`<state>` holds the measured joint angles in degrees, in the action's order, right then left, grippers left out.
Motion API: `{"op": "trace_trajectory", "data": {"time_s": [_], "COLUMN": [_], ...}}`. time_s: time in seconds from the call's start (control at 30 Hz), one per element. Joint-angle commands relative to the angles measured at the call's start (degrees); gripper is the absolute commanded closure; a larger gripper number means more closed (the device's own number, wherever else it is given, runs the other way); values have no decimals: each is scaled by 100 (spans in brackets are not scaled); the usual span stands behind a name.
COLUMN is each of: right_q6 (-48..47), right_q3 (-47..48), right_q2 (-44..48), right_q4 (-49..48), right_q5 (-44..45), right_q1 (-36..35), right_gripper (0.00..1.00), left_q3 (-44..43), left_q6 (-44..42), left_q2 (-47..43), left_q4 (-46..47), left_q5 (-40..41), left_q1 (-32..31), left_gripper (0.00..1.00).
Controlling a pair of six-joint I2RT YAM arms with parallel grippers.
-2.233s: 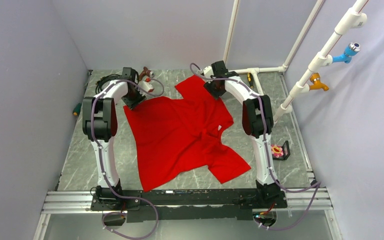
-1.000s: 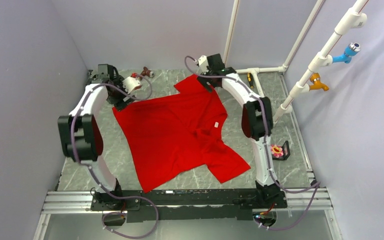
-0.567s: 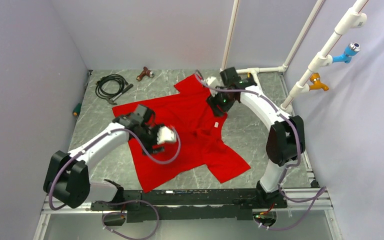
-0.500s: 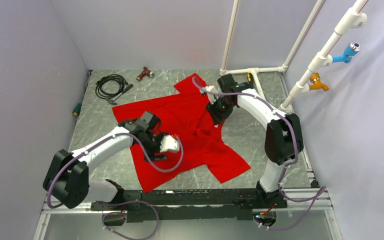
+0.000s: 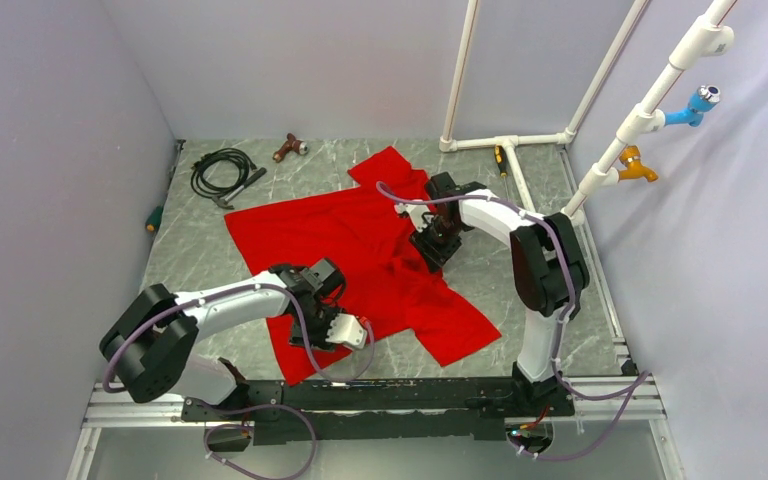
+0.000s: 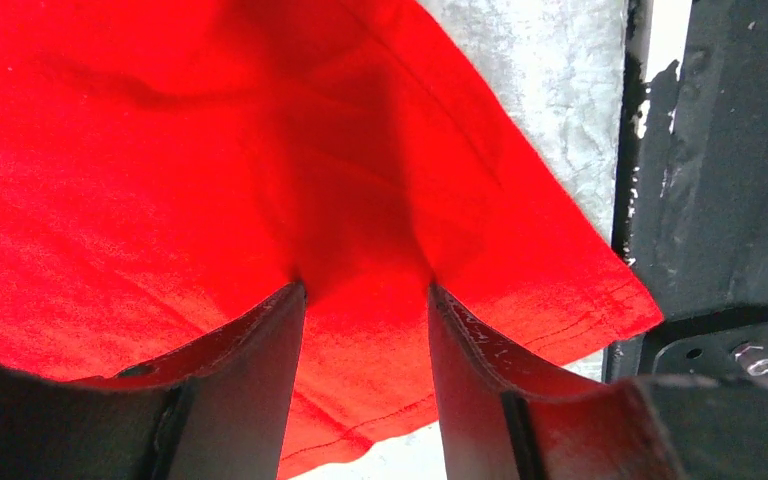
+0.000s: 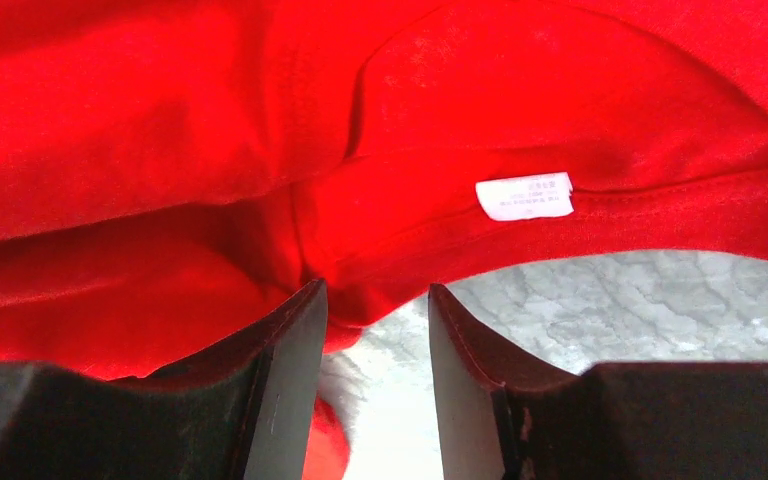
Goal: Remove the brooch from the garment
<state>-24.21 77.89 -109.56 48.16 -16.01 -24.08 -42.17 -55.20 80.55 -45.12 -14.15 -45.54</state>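
The brooch is not being shown in any view, so its bearing from either claw cannot be told. It is judged to be hidden in a fold, on the underside of the shirt [image 5: 360, 235], or behind an arm. The shirt is being seen spread on the table [image 5: 185, 270] with its long axis running across, hem toward the left arm and neck toward the right arm. The left claw [image 6: 363, 290] is being pressed onto the near hem corner. Its jaws are being held partly apart with a ridge of cloth between them, not yet clamped. The right claw [image 7: 375, 290] is being held at the neck edge, just beside the white label [image 7: 525, 195]. Its jaws are likewise partly apart astride the collar, with bare table showing between them, so nothing is being gripped there. The coming move is being judged to turn on these two opposite holds. With hem and collar taken, the cloth could be lifted or turned to expose the pin. Until then, which arm is nearer cannot be settled.
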Motion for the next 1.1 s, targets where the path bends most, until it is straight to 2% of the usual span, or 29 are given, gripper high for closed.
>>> {"op": "trace_trajectory", "data": {"time_s": [0.0,0.27,0.53,0.8,1.07], "right_q6": [-151,-605,-1161,-1585,-1936], "right_q3": [-218,-646,-415,-320,-559], "right_q2": [-188,-215,-324,-464,-201], "right_q4": [-325,-429,-349,-296,-280], "right_q5": [513,1313,2030,2409,2609], "right_q1": [16,124,780,1139,1342], "right_gripper": [56,57,57,57,56], "left_q3": [234,376,748,847,1142], "left_q6": [-318,-491,-785,-1012,-1082], "left_q2": [14,-72,-294,-551,-1076], "left_q4": [-174,-328,-266,-757,-1084], "left_q5": [386,557,929,835,756], "left_q1": [-52,-50,-7,33,140], "left_gripper": [47,48,48,47,46]}}
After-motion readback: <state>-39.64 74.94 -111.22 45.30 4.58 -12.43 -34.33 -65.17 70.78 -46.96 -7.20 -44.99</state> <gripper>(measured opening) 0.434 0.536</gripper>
